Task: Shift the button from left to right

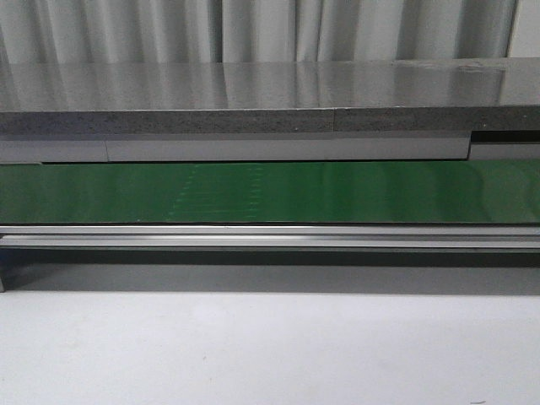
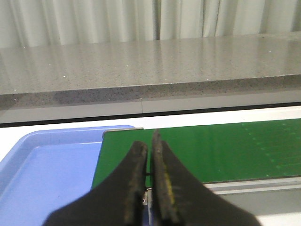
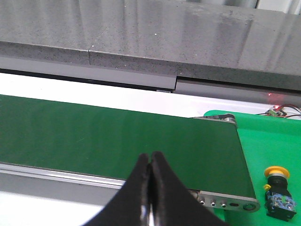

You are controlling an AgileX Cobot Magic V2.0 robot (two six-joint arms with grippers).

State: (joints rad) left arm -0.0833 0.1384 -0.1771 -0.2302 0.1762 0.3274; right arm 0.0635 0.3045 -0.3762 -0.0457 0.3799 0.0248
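The button (image 3: 278, 190), with an orange-yellow mushroom cap on a black body with small coloured marks, lies on a bright green surface (image 3: 270, 141) beyond the right end of the dark green conveyor belt (image 3: 117, 136). It shows only in the right wrist view. My right gripper (image 3: 150, 156) is shut and empty, over the belt's near edge, well to the left of the button. My left gripper (image 2: 149, 143) is shut and empty over the belt's left end (image 2: 211, 150). Neither gripper shows in the front view, where the belt (image 1: 270, 192) is bare.
A blue tray (image 2: 47, 169) lies beside the belt's left end. A grey stone-like shelf (image 1: 253, 97) runs behind the belt, with curtains behind it. An aluminium rail (image 1: 270, 236) edges the belt's front; white table (image 1: 270, 354) lies before it. Wires and a red light (image 3: 277, 110) sit at the far right.
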